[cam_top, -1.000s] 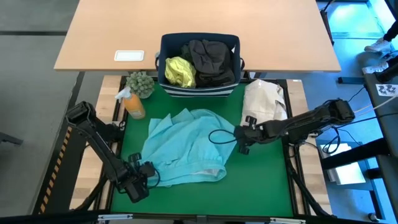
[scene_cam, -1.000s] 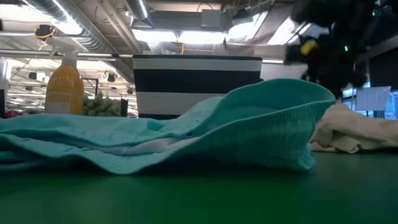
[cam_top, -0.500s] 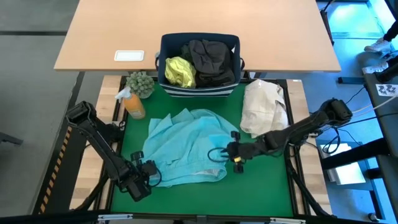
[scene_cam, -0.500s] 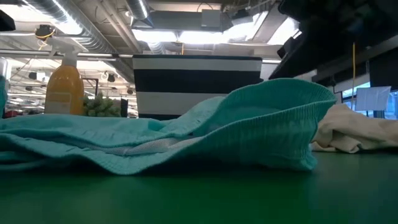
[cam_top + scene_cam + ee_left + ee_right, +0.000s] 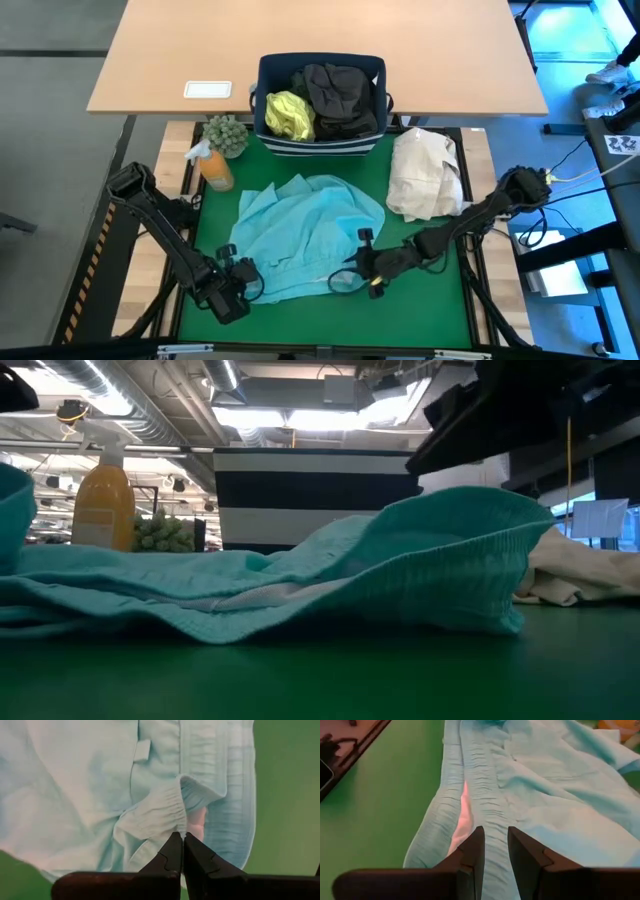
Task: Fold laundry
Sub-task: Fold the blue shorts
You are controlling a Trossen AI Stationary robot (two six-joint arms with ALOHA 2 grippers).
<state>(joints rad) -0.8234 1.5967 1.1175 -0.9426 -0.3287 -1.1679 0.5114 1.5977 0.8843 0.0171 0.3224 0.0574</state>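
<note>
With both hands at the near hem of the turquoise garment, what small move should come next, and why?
Probably lower the right hand to the hem and close it there. The left hand is shut on the gathered hem of the crumpled turquoise cloth garment, and the right hand hovers part open over the ribbed hem at the other near corner. The garment lies bunched on the green table mat, not yet smooth enough to fold.

A light wooden counter (image 5: 320, 40) is standing on grey floor (image 5: 50, 120) behind the green mat (image 5: 420, 310), while ceiling lights (image 5: 290, 418) are glowing among exposed ducts (image 5: 150, 405).
</note>
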